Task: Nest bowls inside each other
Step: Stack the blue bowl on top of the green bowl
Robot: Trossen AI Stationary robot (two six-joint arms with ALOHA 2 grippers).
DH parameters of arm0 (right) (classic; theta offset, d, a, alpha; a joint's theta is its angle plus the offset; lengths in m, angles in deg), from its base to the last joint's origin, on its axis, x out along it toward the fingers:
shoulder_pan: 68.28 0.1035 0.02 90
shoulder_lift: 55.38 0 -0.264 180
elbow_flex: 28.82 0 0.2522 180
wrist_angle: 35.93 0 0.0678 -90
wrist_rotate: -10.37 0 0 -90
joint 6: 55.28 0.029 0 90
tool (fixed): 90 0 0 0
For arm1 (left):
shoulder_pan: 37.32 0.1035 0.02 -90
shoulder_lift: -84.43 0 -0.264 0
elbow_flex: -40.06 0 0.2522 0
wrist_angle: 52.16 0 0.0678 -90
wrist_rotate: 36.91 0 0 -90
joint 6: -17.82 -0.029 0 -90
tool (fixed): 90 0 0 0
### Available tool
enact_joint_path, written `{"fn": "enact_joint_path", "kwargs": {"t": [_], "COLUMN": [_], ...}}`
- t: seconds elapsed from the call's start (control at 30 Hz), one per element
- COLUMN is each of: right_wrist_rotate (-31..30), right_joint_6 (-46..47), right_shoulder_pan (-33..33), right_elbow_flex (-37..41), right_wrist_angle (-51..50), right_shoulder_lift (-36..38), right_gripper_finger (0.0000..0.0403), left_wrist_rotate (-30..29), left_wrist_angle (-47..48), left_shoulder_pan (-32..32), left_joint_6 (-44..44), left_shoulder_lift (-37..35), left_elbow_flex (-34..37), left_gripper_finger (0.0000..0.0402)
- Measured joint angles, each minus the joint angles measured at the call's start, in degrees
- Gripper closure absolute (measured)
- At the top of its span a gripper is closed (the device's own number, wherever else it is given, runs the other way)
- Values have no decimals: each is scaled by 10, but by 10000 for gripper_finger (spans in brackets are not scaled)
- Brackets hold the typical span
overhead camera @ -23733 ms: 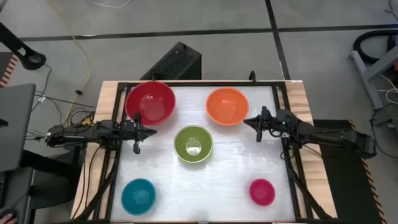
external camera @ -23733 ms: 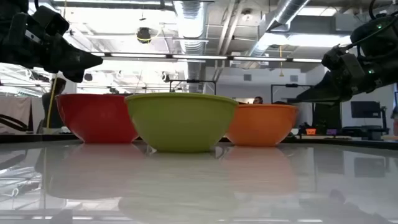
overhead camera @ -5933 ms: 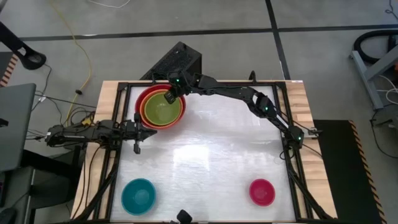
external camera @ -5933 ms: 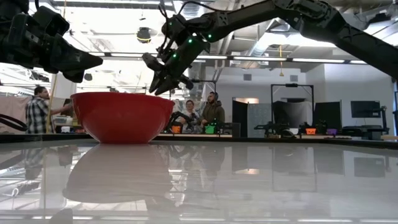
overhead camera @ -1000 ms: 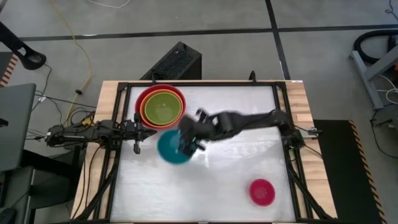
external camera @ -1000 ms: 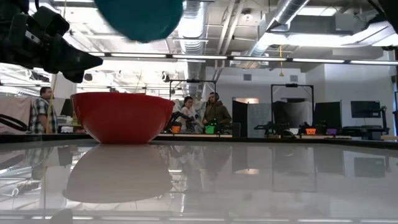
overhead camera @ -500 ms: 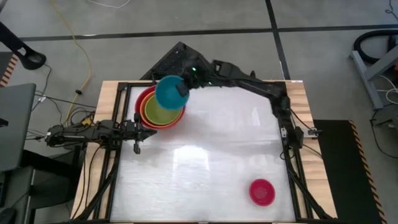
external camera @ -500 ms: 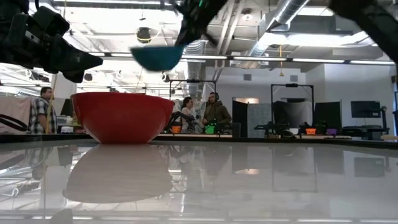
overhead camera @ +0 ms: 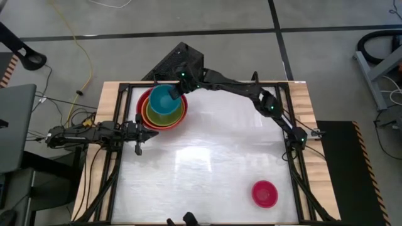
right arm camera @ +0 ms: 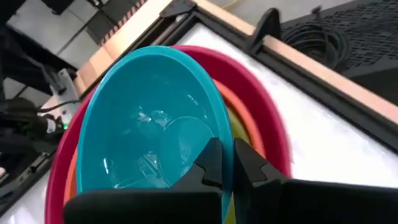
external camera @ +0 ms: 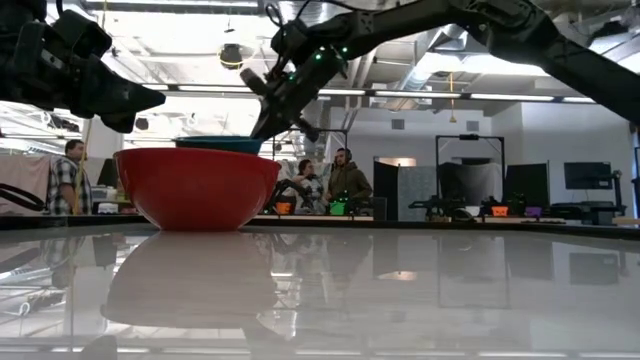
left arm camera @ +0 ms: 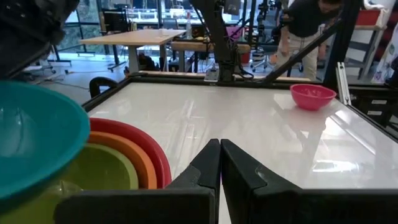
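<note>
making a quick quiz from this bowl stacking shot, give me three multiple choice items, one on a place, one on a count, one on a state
1. Where is the pink bowl?
A. alone on the table, away from the stack
B. inside the red bowl
C. in the left gripper

2. How many bowls are in view?
A. three
B. four
C. five

3. What is the right gripper doing?
A. hanging open over the pink bowl
B. shut on the teal bowl's rim
C. resting on the table

Answers:
1 A, the pink bowl sits apart from the stack.
2 C, red bowl, orange bowl, green bowl, teal bowl, pink.
3 B, the right gripper pinches the teal rim above the stack.
</note>
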Motion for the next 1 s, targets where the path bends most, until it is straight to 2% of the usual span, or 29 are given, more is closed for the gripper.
{"fn": "enact_joint_path", "kwargs": {"t": [0.37, 0.53, 0.87, 1.0], "right_wrist_rotate": [-5, -51, -38, -38], "right_joint_6": [1, 3, 15, 18], "right_shoulder_pan": [18, 23, 24, 24], "right_elbow_flex": [0, -1, 0, 0], "right_wrist_angle": [-5, -15, -14, -10], "right_shoulder_lift": [-4, -19, -40, -39], "right_gripper_finger": [388, 388, 388, 360], "left_wrist_rotate": [-2, -2, 0, 0], "left_wrist_angle": [0, 0, 0, 0], "left_shoulder_pan": [0, 0, 0, 0], "left_joint_6": [0, 0, 0, 0], "left_shoulder_lift": [0, 0, 0, 0], "left_elbow_flex": [0, 0, 0, 0], "left_gripper_finger": [401, 401, 401, 401]}}
